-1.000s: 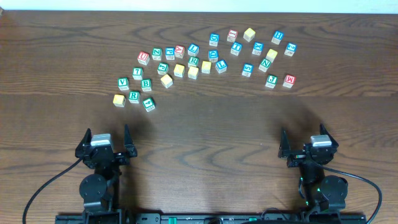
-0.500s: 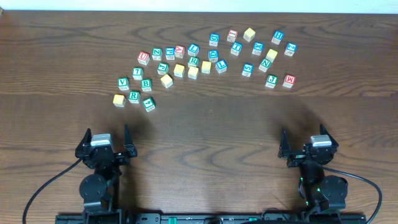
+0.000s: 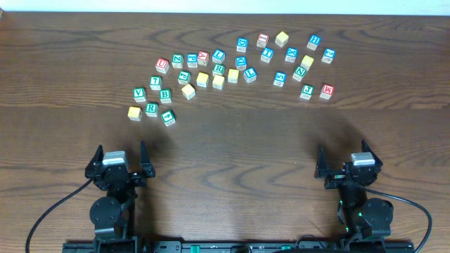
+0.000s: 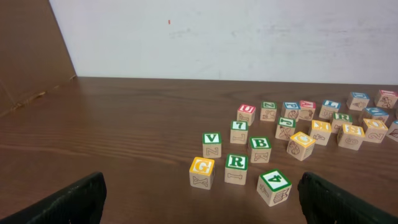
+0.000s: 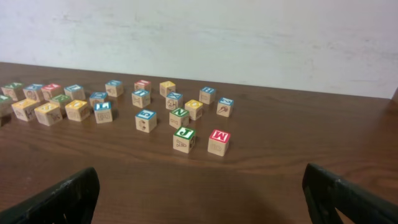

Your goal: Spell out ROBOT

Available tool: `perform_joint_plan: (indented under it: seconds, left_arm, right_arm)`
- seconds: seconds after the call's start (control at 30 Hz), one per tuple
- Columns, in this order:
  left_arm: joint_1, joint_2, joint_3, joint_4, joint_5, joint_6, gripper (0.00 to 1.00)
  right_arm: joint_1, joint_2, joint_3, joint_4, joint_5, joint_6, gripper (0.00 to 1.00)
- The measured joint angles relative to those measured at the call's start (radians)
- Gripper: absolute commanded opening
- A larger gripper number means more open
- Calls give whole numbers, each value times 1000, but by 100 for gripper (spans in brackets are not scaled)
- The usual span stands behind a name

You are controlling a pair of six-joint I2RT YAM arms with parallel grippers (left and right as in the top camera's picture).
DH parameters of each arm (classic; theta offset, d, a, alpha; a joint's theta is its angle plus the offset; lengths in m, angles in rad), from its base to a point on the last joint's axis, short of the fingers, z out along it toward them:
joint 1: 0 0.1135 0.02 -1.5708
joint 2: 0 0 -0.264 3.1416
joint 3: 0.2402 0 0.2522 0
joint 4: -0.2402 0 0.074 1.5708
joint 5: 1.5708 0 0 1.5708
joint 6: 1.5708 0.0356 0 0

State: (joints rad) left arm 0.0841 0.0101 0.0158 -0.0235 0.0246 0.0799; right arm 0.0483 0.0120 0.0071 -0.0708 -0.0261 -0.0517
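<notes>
From overhead, both arms rest at the near edge of the table [image 3: 225, 140], well short of the blocks. The left gripper [image 3: 121, 149] stands wide open and empty, and so does the right gripper [image 3: 342, 149]. Over the last second nothing has changed: no cube has shifted and neither arm has stirred, so the spelling looks not yet begun. The R cube [image 3: 151, 108] lies on the near left fringe of the scatter. The B cube [image 3: 165, 95] sits just beyond it to the right, and a row of yellow-topped cubes [image 3: 202, 79] lies farther beyond-right of R. The T cube is too small to pick out among the blue ones well right of R.

On the left wrist view, the R cube [image 4: 236, 168] sits almost dead ahead, with the B cube [image 4: 260, 149] just behind it. A G cube [image 4: 201, 172] is just left of R and a 4 cube [image 4: 274, 186] is near its right. The left gripper [image 4: 202, 200] has its fingers splayed at the frame's corners.

On the right wrist view, R is out of sight. A J cube [image 5: 184, 139] and an M cube [image 5: 219, 142] lie nearest the gaping right gripper [image 5: 200, 186].
</notes>
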Motion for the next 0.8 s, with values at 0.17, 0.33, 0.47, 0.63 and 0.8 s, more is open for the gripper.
perform_joint_plan:
  seconds: [0.17, 0.33, 0.47, 0.63, 0.8]
  left_arm:
    - [0, 0, 2, -2, 6, 0, 97]
    - [0, 11, 21, -32, 23, 0, 97]
    - [0, 97, 59, -53, 42, 0, 97]
    - [0, 311, 212, -54, 77, 0, 97]
    - [0, 554, 400, -107, 132, 0, 97]
  right_arm:
    - [0, 0, 0, 0, 0, 0, 99]
    - [0, 0, 0, 0, 0, 0, 99]
    - [0, 0, 0, 0, 0, 0, 99]
    - [0, 0, 0, 0, 0, 0, 99]
    - [0, 0, 0, 0, 0, 0, 99]
